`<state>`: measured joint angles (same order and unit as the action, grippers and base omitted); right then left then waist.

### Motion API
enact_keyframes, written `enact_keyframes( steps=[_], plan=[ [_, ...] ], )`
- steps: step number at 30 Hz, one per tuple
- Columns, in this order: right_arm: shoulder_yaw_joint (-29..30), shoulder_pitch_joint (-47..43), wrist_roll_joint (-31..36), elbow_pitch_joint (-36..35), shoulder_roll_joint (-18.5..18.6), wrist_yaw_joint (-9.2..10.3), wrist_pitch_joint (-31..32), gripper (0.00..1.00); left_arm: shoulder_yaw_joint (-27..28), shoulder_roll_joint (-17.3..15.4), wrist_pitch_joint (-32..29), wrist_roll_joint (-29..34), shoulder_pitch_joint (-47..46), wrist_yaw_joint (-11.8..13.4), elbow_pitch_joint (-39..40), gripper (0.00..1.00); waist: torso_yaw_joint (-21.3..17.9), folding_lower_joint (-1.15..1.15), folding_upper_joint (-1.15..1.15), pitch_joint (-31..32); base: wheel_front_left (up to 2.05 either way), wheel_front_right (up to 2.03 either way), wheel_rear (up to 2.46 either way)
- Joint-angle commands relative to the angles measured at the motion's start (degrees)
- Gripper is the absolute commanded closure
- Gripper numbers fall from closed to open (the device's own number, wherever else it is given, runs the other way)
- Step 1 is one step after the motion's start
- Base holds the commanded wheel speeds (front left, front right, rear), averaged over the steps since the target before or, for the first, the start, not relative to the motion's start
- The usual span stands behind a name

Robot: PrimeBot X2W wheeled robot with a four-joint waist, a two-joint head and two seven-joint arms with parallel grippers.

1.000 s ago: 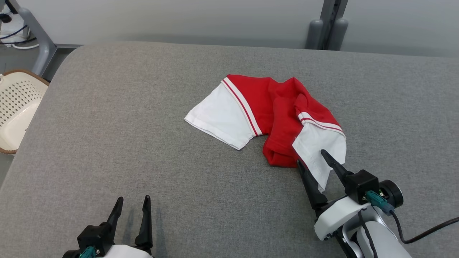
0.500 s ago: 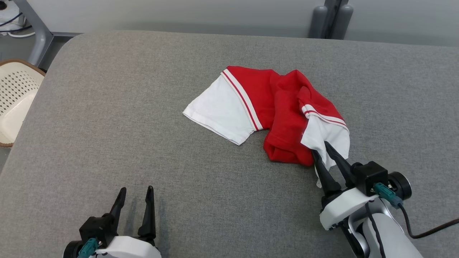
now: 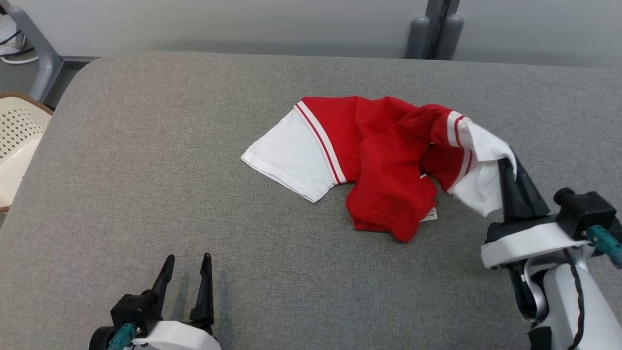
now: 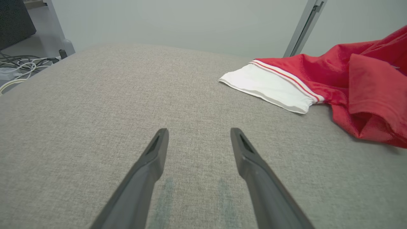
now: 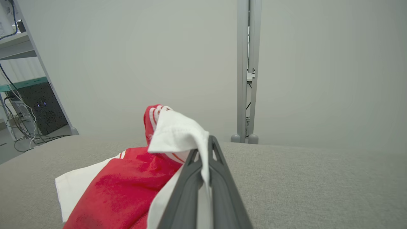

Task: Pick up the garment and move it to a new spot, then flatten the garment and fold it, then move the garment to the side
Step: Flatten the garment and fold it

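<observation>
The garment [image 3: 384,165] is a crumpled red shirt with white sleeves, lying mid-table on the grey padded surface. One white sleeve [image 3: 286,155] lies flat at its left. My right gripper [image 3: 508,167] is shut on the other white sleeve [image 3: 478,160] and holds it raised off the table at the right; the cloth drapes over the closed fingers [image 5: 203,165] in the right wrist view. My left gripper [image 3: 187,265] rests open at the lower left, well short of the shirt, nothing between its fingers [image 4: 152,156]. The garment [image 4: 349,79] lies to the upper right in the left wrist view.
A cream perforated basket [image 3: 17,141] stands off the table's left edge. Grey posts [image 3: 432,34] rise behind the far edge. A small white label [image 3: 430,214] pokes out at the shirt's near hem. Cables and equipment [image 5: 22,127] lie on the floor at the left.
My right gripper closed on the near white sleeve and lifted it up and to the right, stretching the red body. The left gripper stayed put. The head camera shifted slightly.
</observation>
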<state>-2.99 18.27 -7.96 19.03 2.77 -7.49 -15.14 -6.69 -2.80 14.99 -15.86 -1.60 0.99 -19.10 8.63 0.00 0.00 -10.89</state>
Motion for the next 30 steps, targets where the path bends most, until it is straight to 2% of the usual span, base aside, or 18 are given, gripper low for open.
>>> enact_keyframes(
  steps=[1,7,11,13,14,15,18,24,30],
  plan=[
    [1.71,1.32,0.73,-1.04,0.28,-0.01,0.02,1.00,-0.06,-0.21,0.27,-0.31,-0.24,-0.28,-0.09,0.00,-0.23,0.00,0.00,0.42,0.00,0.00,0.00],
    [6.68,3.77,4.87,-1.53,0.59,-0.01,0.02,1.00,-0.07,-0.20,0.27,-0.13,0.63,-0.47,-0.49,0.00,-0.62,0.00,0.00,1.68,0.00,0.00,0.00],
    [7.98,5.56,7.91,2.84,3.32,0.00,0.02,1.00,-0.38,-0.20,0.27,0.46,0.43,-1.01,-0.70,0.00,-0.48,0.00,0.00,1.58,0.00,0.00,0.00],
    [8.77,7.15,9.02,5.59,4.44,0.00,0.01,0.69,-0.67,-0.21,0.27,0.77,0.09,-1.26,-0.76,0.00,-0.31,0.00,0.00,1.29,0.00,0.00,0.00],
    [9.33,7.71,9.84,7.04,5.05,0.00,0.02,0.49,-0.76,-0.23,0.27,0.94,-0.05,-1.38,-0.81,0.00,-0.22,0.00,0.00,1.18,0.00,0.00,0.00],
    [10.98,9.03,11.17,9.67,5.73,0.00,0.02,0.00,-1.02,-0.19,0.27,1.20,-0.31,-1.46,-1.11,0.00,-0.06,0.00,0.00,0.93,0.00,0.00,0.00],
    [12.53,10.19,12.53,11.16,5.98,0.00,0.02,0.00,-1.09,-0.23,0.27,1.34,-0.40,-1.68,-1.27,0.00,-0.05,0.00,0.00,0.83,0.00,0.00,0.00],
    [14.89,8.73,13.39,10.68,4.26,0.00,0.02,0.00,-0.94,-0.21,0.27,1.67,0.29,-1.76,-1.27,0.00,-1.51,0.00,0.00,1.40,0.00,0.00,0.00],
    [13.00,5.12,11.58,7.90,2.30,0.00,0.02,0.00,-2.39,-0.20,0.27,1.51,-1.35,-2.35,-0.30,0.00,-4.63,0.00,0.00,1.32,0.00,0.00,0.00]
  ],
)
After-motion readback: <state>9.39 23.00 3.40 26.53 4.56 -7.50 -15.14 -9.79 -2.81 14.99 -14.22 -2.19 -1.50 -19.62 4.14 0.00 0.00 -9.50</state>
